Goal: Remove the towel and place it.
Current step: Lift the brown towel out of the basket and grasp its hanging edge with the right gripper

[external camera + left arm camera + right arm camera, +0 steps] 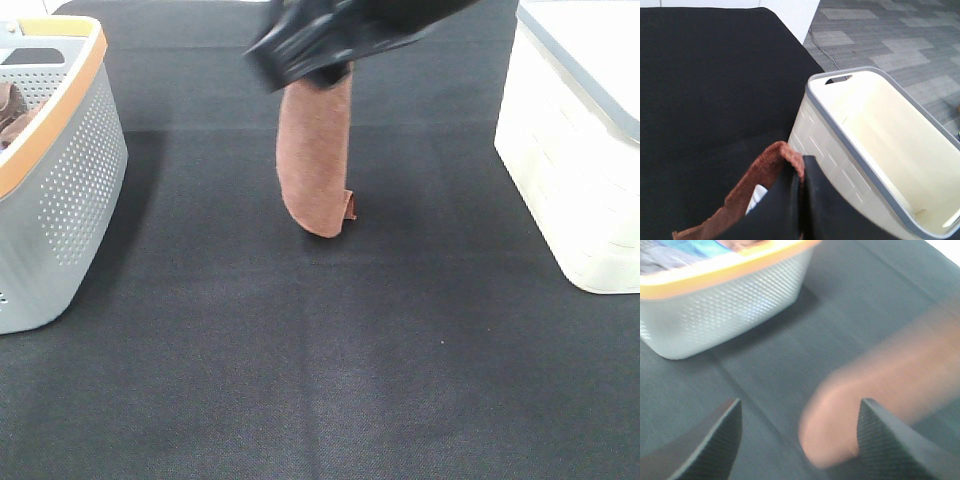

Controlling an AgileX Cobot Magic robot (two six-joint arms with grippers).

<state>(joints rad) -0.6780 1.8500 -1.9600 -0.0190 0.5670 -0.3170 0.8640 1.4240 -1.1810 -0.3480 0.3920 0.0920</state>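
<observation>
My left claw (802, 167) grips the towel (318, 150), dangling toward 12 o'clock with its fold near the surface (300, 380), right claw (800, 410) spread empty; I'd lower slowly and draw toward 6 o'clock so it lies flat.

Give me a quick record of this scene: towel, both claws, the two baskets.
towel: hangs folded from the left claw, over the black mat
left claw: shut on the towel
right claw: open, holding nothing
grey basket: left side, brown cloth inside
white basket: right side, nothing seen inside
</observation>
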